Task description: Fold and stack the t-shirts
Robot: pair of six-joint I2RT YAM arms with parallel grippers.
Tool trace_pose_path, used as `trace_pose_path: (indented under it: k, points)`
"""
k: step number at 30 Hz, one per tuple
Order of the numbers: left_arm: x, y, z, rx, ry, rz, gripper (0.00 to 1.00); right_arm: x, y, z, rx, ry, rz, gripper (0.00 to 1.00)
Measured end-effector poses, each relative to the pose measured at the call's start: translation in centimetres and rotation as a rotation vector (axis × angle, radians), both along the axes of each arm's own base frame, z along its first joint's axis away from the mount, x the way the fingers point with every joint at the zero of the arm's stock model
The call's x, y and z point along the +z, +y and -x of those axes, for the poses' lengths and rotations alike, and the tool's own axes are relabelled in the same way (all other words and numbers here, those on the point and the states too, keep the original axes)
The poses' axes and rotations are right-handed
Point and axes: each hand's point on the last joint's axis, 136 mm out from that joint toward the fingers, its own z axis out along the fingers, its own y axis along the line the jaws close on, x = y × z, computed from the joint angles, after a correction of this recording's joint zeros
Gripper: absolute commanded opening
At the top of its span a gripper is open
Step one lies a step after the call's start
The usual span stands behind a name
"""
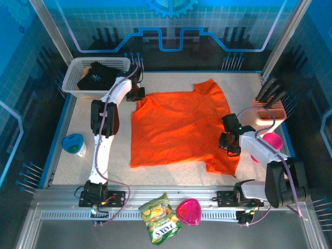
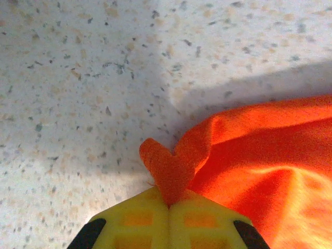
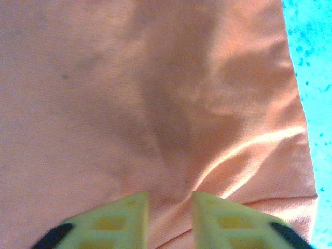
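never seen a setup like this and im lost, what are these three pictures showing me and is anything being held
These are two robot arms bolted at the near edge of a table, each ending in a two-finger gripper. The wide picture looks down from above and behind them; the other two come from small cameras on each wrist, so yellow fingers show at the bottom.

An orange t-shirt lies spread on the table. A black t-shirt sits in a white basket at the far left corner. A snack bag and a pink bowl lie on the front rail.

The left gripper is shut on a pinch of the orange shirt's edge. The right gripper is open, its fingers apart over the shirt's near right part, holding nothing.
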Motion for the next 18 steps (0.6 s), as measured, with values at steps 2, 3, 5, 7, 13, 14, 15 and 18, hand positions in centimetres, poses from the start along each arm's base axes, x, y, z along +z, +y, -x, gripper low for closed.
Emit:
trace_pose_path:
  k: [2,3,5,7,13,14,15,18]
  points:
    - [2.1,-0.6,0.1,-0.011,-0.052,-0.003,0.00,1.3,0.4,-1.5,0.041,-0.031,-0.002,0.47]
    - [3.5,-0.9,0.1,-0.018,-0.084,-0.004,0.00,2.1,0.7,-2.6,0.062,-0.050,-0.004,0.49]
    - [6.4,-1.5,0.1,-0.029,-0.155,0.003,0.00,3.6,1.2,-5.1,0.106,-0.083,0.002,0.53]
    - [9.1,-2.0,0.1,-0.036,-0.220,0.011,0.00,4.9,1.7,-8.0,0.148,-0.109,0.014,0.55]
    - [12.6,-2.1,0.8,-0.034,-0.315,0.023,0.00,5.8,2.4,-17.9,0.251,-0.127,0.077,0.57]
    - [12.3,-2.0,1.0,-0.031,-0.309,0.021,0.00,5.6,2.2,-19.5,0.257,-0.125,0.084,0.56]
    - [11.8,-2.0,1.3,-0.029,-0.300,0.019,0.00,5.1,1.9,-21.0,0.259,-0.119,0.091,0.55]
    - [10.0,-1.8,2.0,-0.025,-0.260,0.011,0.00,3.9,0.7,-24.4,0.257,-0.098,0.103,0.50]
